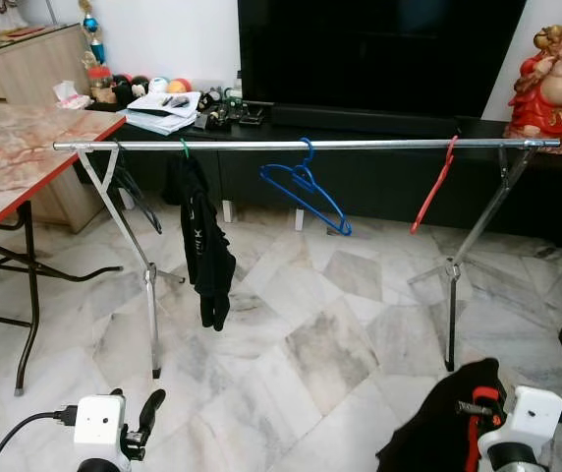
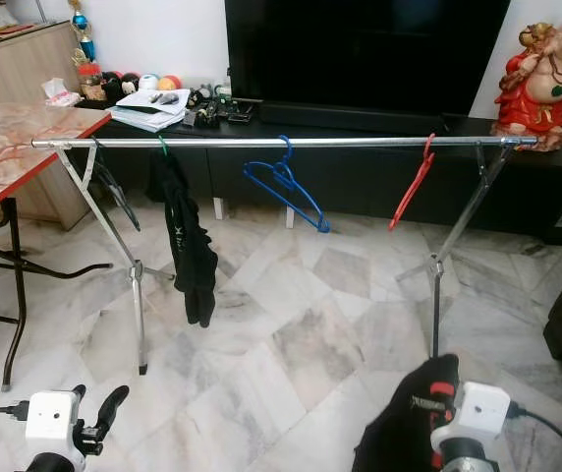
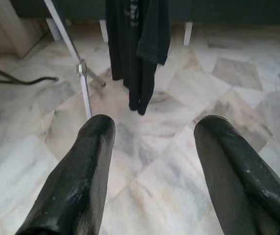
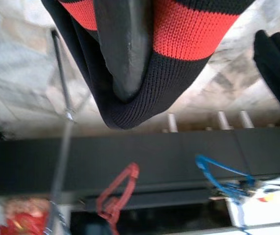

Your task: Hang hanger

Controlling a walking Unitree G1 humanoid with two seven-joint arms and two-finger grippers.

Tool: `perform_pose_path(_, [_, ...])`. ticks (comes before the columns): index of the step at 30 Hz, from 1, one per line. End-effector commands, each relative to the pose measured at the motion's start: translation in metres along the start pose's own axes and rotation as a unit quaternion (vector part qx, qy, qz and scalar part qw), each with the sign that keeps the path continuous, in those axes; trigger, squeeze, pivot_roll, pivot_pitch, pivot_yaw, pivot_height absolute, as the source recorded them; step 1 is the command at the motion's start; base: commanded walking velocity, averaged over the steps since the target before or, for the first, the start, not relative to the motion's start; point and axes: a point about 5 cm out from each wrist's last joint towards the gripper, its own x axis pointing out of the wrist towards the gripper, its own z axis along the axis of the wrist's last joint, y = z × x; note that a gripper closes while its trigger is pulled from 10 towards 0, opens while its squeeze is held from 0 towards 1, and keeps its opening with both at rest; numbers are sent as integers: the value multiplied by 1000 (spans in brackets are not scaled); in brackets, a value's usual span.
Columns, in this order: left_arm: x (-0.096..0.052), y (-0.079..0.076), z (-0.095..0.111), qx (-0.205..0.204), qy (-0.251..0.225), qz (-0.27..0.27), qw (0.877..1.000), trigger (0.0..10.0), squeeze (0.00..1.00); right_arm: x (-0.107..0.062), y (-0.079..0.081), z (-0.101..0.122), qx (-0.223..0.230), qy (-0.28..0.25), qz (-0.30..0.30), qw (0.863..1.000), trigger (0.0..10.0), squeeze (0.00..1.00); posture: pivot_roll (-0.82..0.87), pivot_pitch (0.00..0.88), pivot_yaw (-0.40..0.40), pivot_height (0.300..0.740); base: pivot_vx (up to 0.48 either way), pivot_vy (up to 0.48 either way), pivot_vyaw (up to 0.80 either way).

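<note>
The clothes rail [image 1: 310,145] runs left to right across the room in front of the TV stand [image 1: 379,157], with the TV [image 1: 379,49] on top and a statue [image 1: 556,84] at its right end. Along the rail, left to right: a dark hanger, a hanging garment [image 1: 202,246], a hanger [image 1: 306,192], then another hanger [image 1: 433,187]. A table [image 1: 16,157] sits at the left, touching the rail's left end.

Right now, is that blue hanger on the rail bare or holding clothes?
Bare. The blue hanger hangs tilted from the rail with nothing on it.
</note>
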Motion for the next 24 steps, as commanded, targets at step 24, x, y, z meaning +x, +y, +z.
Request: perform_pose_path(24, [4, -14, 20, -13, -9, -25, 1000, 10000, 0, -3, 56, 34, -19, -17, 97, 995, 10000, 0, -65, 0, 29, 740, 80, 0, 0])
